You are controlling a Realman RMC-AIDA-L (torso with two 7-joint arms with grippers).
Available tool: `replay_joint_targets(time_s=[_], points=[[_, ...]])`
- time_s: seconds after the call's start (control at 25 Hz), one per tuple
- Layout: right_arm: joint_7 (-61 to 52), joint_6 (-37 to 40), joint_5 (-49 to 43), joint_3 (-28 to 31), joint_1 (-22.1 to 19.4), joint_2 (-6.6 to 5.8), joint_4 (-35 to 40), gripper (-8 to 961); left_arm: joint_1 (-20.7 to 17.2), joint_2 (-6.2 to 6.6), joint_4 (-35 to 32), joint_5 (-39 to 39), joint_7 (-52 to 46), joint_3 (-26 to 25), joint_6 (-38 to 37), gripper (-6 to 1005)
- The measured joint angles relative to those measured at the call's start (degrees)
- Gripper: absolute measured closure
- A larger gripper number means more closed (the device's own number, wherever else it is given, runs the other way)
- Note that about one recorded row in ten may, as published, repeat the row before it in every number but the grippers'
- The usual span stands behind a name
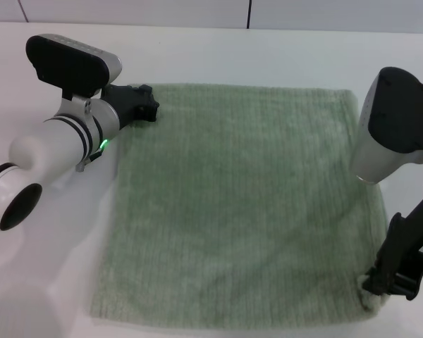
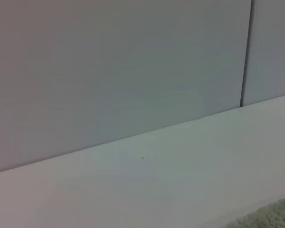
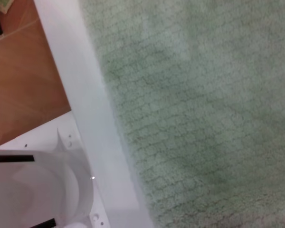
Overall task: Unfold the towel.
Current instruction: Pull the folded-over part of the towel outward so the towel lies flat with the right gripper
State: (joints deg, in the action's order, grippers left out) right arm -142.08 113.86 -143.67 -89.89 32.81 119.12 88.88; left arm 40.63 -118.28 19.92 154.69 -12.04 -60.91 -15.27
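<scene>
The towel (image 1: 233,204) is a pale sage-green ribbed terry cloth lying spread out flat on the white table (image 1: 218,49). My left gripper (image 1: 149,107) rests at the towel's far left corner. My right gripper (image 1: 378,287) is at the near right corner, shut on a small bunched, paler bit of the cloth there. The right wrist view shows the towel's ribbed surface (image 3: 204,95) close up. The left wrist view shows only a sliver of the towel (image 2: 270,216).
The table's edge (image 3: 85,95) runs close beside the towel on the left in the right wrist view, with brown floor (image 3: 23,85) beyond and a white robot part (image 3: 38,190) below. A grey panelled wall (image 2: 109,71) stands behind the table. Bare table lies left of the towel.
</scene>
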Motion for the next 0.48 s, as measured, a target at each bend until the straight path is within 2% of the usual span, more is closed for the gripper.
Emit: replay_joint_targets(time_s=[0.16,0.32,0.48], points=[[-0.02,-0.42,-0.28,-0.31,0.24,-0.02,-0.97,925,0.02,0.04,0.02,0.00,0.00,0.00,0.00,954],[-0.24,-3.00,-2.44,-3.23,0.60,-0.03,-3.19,925,0.04,0.06,0.03,0.00,0.00,0.00,0.00,954],[-0.36,-3.55,-2.62,-3.90,0.98,-0.01,-3.96,848,0.06,0.07,0.07,0.00,0.00,0.00,0.01,953]])
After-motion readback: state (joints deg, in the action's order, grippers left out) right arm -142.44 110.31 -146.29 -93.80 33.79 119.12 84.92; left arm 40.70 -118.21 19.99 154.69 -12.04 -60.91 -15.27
